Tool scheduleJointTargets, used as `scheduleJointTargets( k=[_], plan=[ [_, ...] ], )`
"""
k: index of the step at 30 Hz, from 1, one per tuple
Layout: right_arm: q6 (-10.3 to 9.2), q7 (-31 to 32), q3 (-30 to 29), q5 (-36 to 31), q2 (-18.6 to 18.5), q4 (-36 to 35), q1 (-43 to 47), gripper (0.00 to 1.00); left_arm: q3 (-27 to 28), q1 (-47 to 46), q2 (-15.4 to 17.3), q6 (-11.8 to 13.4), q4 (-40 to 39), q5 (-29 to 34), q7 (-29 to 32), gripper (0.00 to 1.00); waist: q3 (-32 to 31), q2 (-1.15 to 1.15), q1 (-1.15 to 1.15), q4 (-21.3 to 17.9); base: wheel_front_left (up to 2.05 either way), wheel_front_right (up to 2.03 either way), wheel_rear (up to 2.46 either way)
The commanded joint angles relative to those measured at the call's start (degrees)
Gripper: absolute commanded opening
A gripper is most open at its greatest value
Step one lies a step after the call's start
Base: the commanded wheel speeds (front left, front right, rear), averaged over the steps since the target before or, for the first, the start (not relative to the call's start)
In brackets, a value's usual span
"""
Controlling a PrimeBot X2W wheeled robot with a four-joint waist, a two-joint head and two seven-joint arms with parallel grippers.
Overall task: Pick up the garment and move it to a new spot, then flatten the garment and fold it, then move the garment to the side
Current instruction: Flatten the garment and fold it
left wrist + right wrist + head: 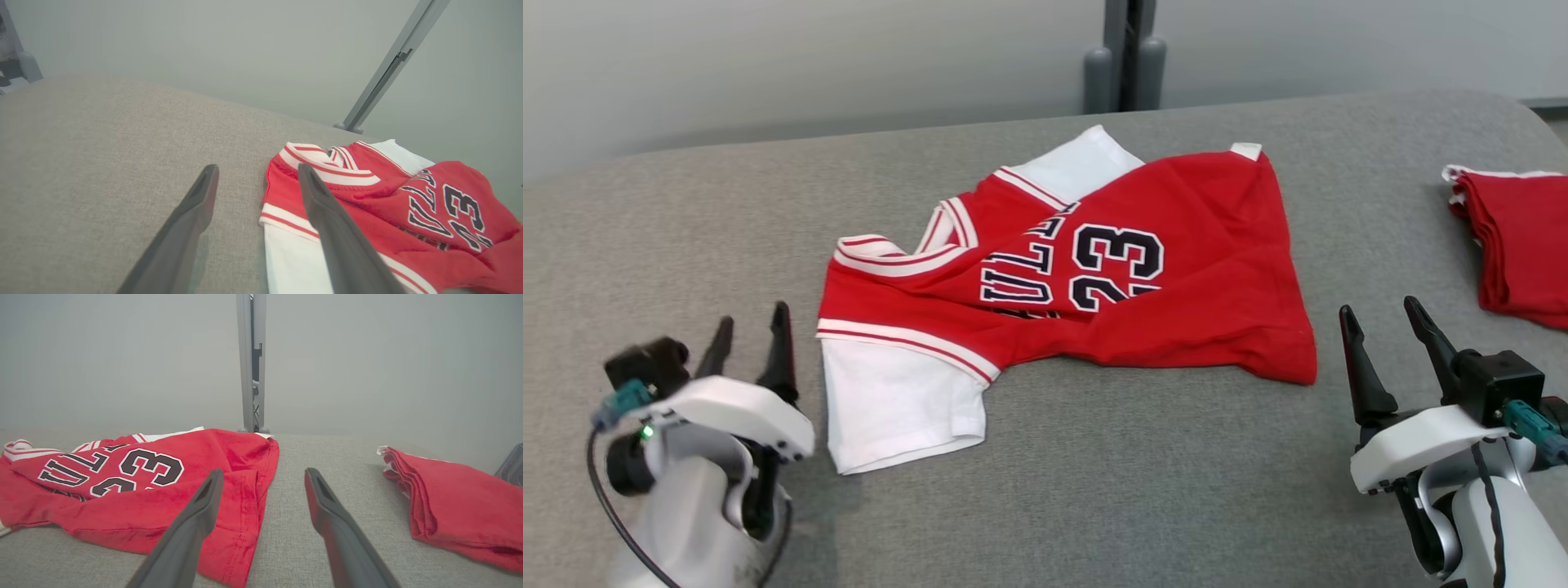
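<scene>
Red cloth with white trim, the garment (1094, 269) lies rumpled near the middle of the grey fabric-covered surface (1094, 490). It lies printed side up, showing the number 23 and part of a dark, white-edged word. One white sleeve (894, 408) spreads flat toward seven o'clock from the garment's middle. Another white part peeks out at twelve o'clock, half under the red body. The hem corner points toward four o'clock, and folds run across the chest.

The left gripper (753, 316) sits at eight o'clock in the head view. Its two dark fingers are spread apart with nothing between them, the tips just beside the near sleeve. In the left wrist view one finger stands in front of the striped shoulder. Whether it touches the cloth cannot be told.

The right gripper (1379, 307) sits at four o'clock in the head view, its fingers likewise held wide and empty, near the hem corner. In the right wrist view one finger crosses the hem edge and the other stands over bare grey fabric.

A folded pile (1523, 253) of red cloth lies at three o'clock, well apart from the garment. A grey post (1127, 53) rises at twelve o'clock behind the surface.
</scene>
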Motion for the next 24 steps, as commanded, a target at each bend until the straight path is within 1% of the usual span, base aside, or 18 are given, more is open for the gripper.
scheduleJointTargets(
  k=[1, 6, 10, 14, 21, 24],
  plan=[
    [-0.02, -0.6, -0.3, 0.3, -0.4, -0.6, 0.8, 1.0, 0.5, 1.8, -0.6, 0.4, -1.9, 0.2, -0.2, 1.0, -1.2, 0.0, 0.0, 1.7, 0.0, 0.0, 0.0],
    [-0.02, -1.1, -0.5, -0.2, -0.7, -2.0, 1.6, 1.0, 0.2, 9.4, -4.3, 1.0, -8.3, 2.0, -0.3, 1.0, -2.1, 0.0, 0.0, 4.2, 0.0, 0.0, 0.0],
    [-0.02, -0.8, -0.3, -0.6, -0.6, -2.7, 1.5, 1.0, -0.7, 13.2, -6.2, 1.5, -10.5, 2.3, -0.3, 1.0, -2.4, 0.0, 0.0, 5.1, 0.0, 0.0, 0.0],
    [-0.02, -0.2, 0.1, -0.7, -0.8, -3.2, 1.5, 1.0, -2.6, 14.4, -7.1, 1.8, -10.1, 2.8, -0.2, 1.0, -2.2, 0.0, 0.0, 5.3, 0.0, 0.0, 0.0],
    [-0.02, 0.1, 0.4, -0.5, -0.8, -3.9, 1.8, 1.0, -4.8, 13.3, -7.1, 4.0, -6.6, 3.7, 2.9, 1.0, -1.0, 0.0, 0.0, 4.2, 0.0, 0.0, 0.0],
    [-0.02, 0.2, 0.5, -0.3, -0.7, -3.9, 1.7, 1.0, -5.1, 12.7, -7.1, 4.6, -5.0, 3.6, 4.0, 1.0, -0.5, 0.0, 0.0, 3.7, 0.0, 0.0, 0.0]
  ],
)
